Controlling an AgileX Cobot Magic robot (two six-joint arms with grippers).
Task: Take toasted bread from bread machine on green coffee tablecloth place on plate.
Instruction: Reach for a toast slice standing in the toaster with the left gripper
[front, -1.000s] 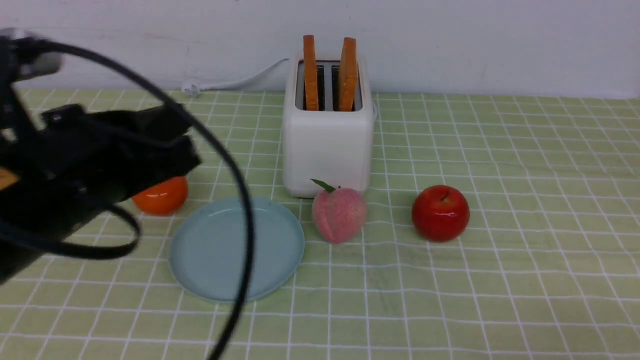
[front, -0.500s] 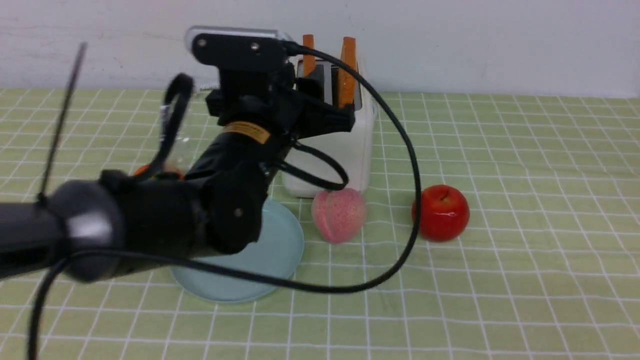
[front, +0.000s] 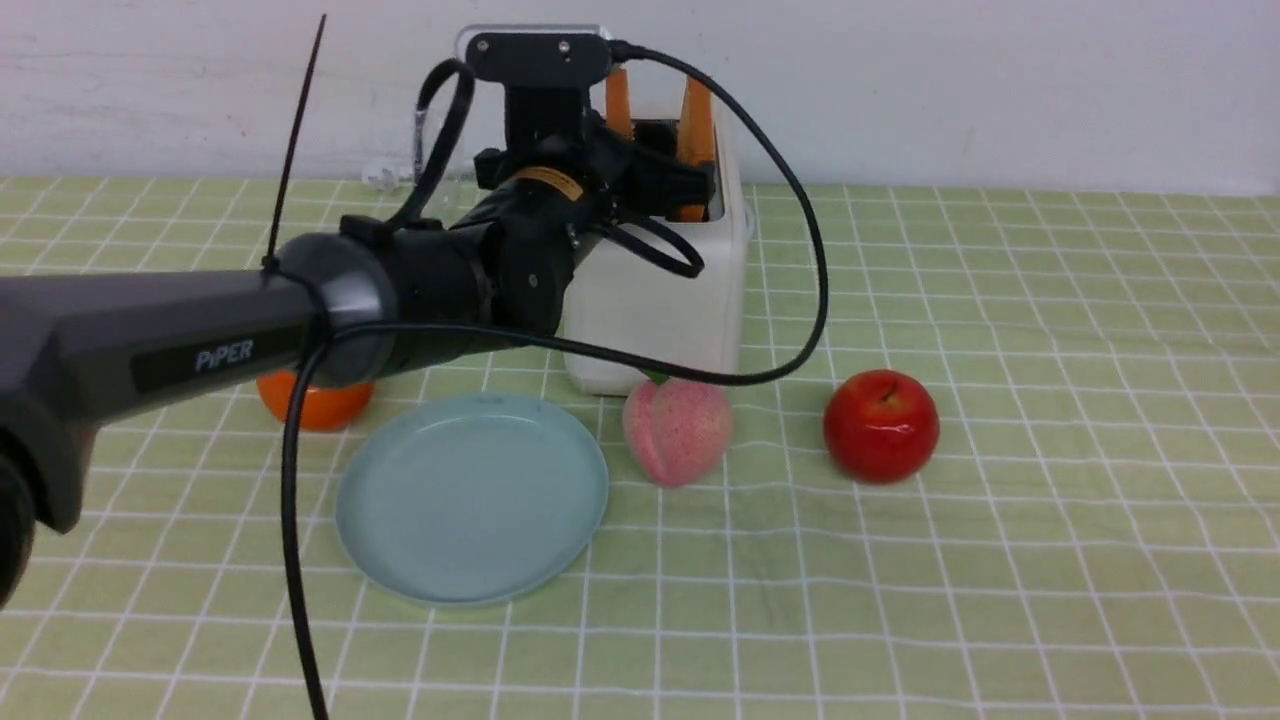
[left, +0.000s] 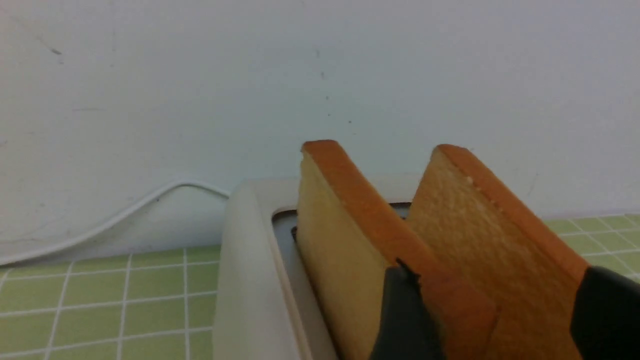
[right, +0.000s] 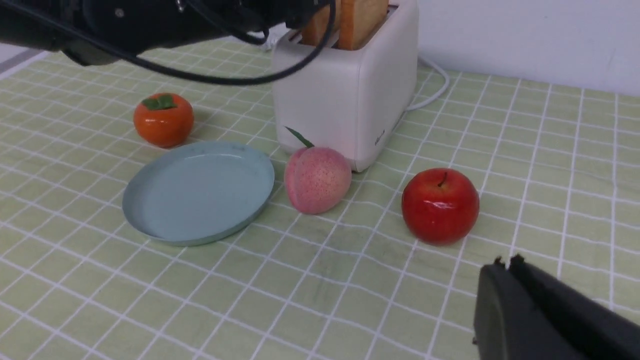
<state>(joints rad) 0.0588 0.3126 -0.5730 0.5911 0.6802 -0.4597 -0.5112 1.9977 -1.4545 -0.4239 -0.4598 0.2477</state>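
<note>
The white bread machine (front: 660, 300) stands at the back middle of the green checked tablecloth (front: 1000, 300). Two slices of toasted bread (front: 618, 100) (front: 697, 110) stand upright in its slots. My left gripper (front: 672, 180) is open at the toaster's top. In the left wrist view (left: 500, 320) one finger lies against the left slice (left: 340, 240), and the other is beyond the right slice (left: 470, 225). The pale blue plate (front: 470, 495) lies empty in front of the toaster. My right gripper (right: 505, 262) is shut and empty, high above the cloth.
A pink peach (front: 677, 430) sits right in front of the toaster, beside the plate. A red apple (front: 880, 425) is to its right. An orange fruit (front: 315, 400) is left of the plate, partly behind my left arm. The toaster's white cord (left: 115, 220) runs along the wall.
My left arm has swung from the front left across to the top of the toaster. Its open gripper now sits at the toast slices. Nothing on the table has moved.
</note>
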